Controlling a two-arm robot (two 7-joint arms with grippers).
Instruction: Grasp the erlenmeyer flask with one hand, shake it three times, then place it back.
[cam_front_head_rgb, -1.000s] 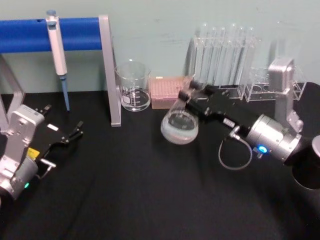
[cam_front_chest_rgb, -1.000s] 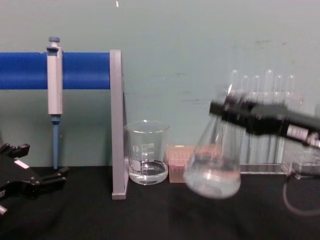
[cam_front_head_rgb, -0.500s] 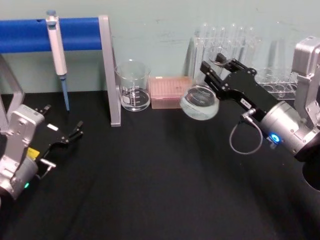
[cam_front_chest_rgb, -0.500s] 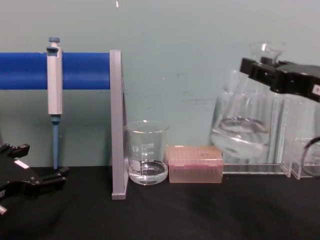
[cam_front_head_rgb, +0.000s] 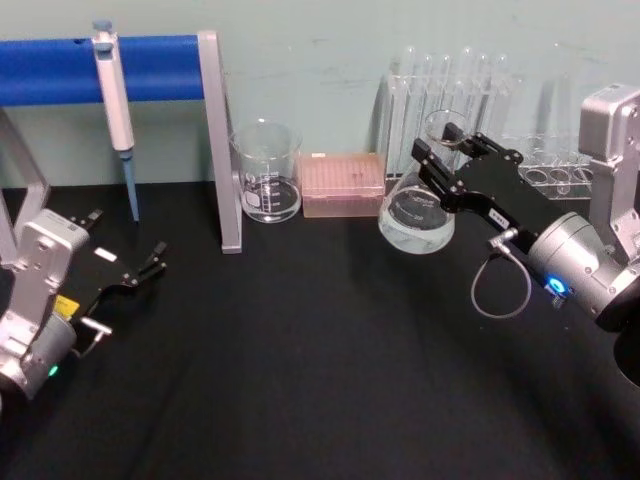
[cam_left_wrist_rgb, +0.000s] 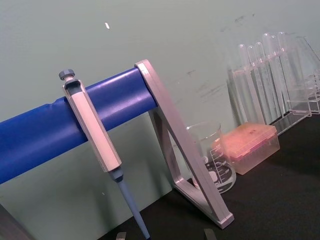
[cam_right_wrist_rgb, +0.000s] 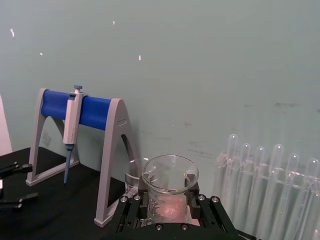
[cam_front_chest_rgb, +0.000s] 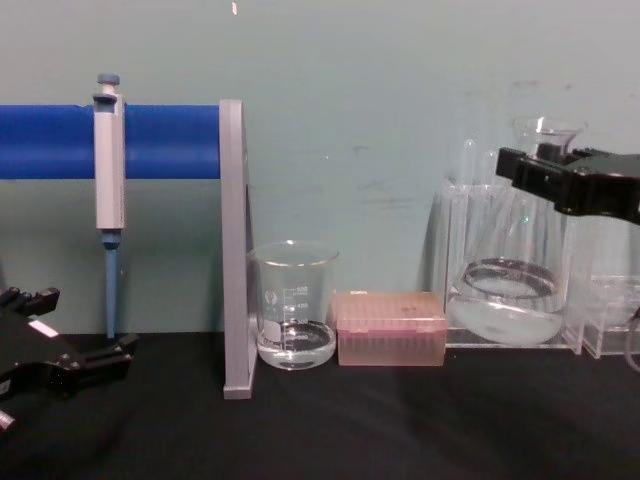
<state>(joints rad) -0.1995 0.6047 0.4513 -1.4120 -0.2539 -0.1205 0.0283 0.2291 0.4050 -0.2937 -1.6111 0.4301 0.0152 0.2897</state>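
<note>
The erlenmeyer flask (cam_front_head_rgb: 417, 215) is clear glass with a little clear liquid in it. It hangs upright just above the black table, in front of the test tube rack. My right gripper (cam_front_head_rgb: 446, 152) is shut on its neck below the flared rim. In the chest view the flask (cam_front_chest_rgb: 505, 300) hangs at the right, and the right gripper (cam_front_chest_rgb: 545, 178) clamps its neck. In the right wrist view the flask's rim (cam_right_wrist_rgb: 170, 173) rises between the black jaws. My left gripper (cam_front_head_rgb: 150, 262) rests open at the table's left, holding nothing.
A glass beaker (cam_front_head_rgb: 267, 185) and a pink tip box (cam_front_head_rgb: 343, 182) stand at the back centre. A pipette (cam_front_head_rgb: 113, 90) hangs on the blue stand (cam_front_head_rgb: 150, 68) at the back left. Test tube racks (cam_front_head_rgb: 455, 95) line the back right. The black table (cam_front_head_rgb: 300, 370) lies bare in front.
The right gripper has swung the flask from a low leftward tilt up and to the right. It has now brought the flask down a little to hang upright. The left arm has not moved.
</note>
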